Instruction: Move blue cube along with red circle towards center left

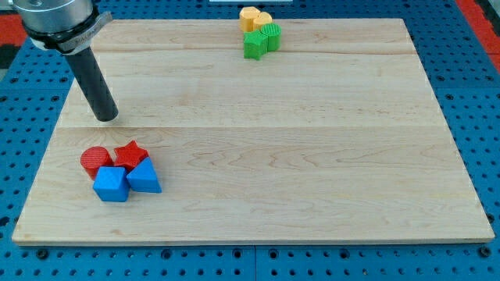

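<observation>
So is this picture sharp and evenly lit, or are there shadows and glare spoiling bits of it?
In the camera view, lighting is soft and even across the wooden board, with no strong glare; the red circle, blue cube and the green block look crisp, casting only faint shadows; my tip is sharp too, above the red and blue cluster, apart from it.

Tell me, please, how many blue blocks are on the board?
2. The blue cube lies at the view's lower left, just below the red circle; the other blue block sits right beside it, under the red star. None seems hidden.
</observation>
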### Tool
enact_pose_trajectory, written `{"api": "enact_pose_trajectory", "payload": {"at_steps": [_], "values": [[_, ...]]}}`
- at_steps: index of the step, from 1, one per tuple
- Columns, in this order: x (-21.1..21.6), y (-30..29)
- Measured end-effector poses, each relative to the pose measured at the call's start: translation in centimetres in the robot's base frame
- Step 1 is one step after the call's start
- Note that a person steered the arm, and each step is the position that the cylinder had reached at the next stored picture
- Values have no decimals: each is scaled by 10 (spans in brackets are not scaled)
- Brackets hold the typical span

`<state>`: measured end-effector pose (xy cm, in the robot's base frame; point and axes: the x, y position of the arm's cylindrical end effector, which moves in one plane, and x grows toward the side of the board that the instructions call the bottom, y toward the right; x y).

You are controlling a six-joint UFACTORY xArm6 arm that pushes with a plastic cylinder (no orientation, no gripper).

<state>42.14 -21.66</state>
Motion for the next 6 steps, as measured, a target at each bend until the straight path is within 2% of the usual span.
{"api": "enact_pose_trajectory", "payload": {"at_steps": [6], "values": [[0, -6]]}}
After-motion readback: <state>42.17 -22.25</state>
